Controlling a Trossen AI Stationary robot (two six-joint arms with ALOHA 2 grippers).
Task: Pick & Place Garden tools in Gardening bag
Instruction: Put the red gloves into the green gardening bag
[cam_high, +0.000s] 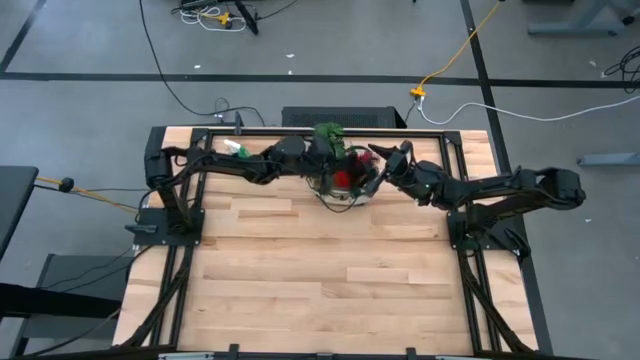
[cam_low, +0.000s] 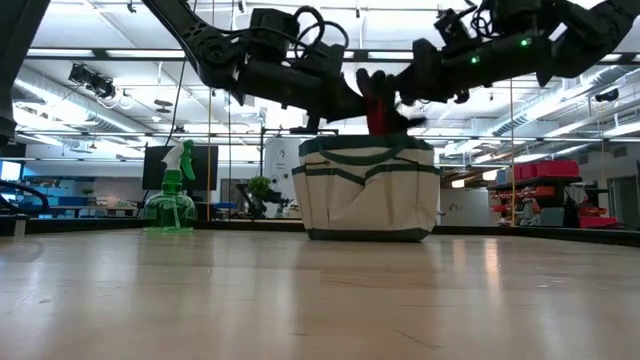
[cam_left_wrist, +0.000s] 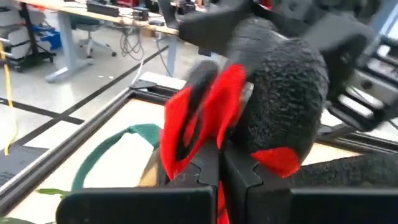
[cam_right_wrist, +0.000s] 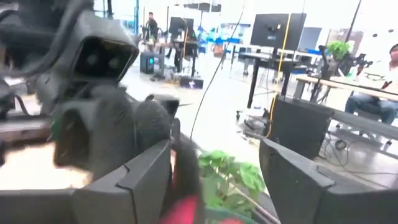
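Overhead and table-level views share the gardening bag (cam_high: 345, 180); wrist cameras sit close.

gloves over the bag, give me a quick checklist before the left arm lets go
1. Left gripper shut on the red-and-black gloves: ok.
2. Gloves above the gardening bag opening, judged from the low view: ok.
3. Right gripper open, beside the gloves: ok.
4. Right gripper clear of the drop path: cannot tell, both grippers crowd the bag mouth.
5. Bag upright on the table: ok.
6. Green spray bottle still outside the bag, standing apart from it: ok, left for later.
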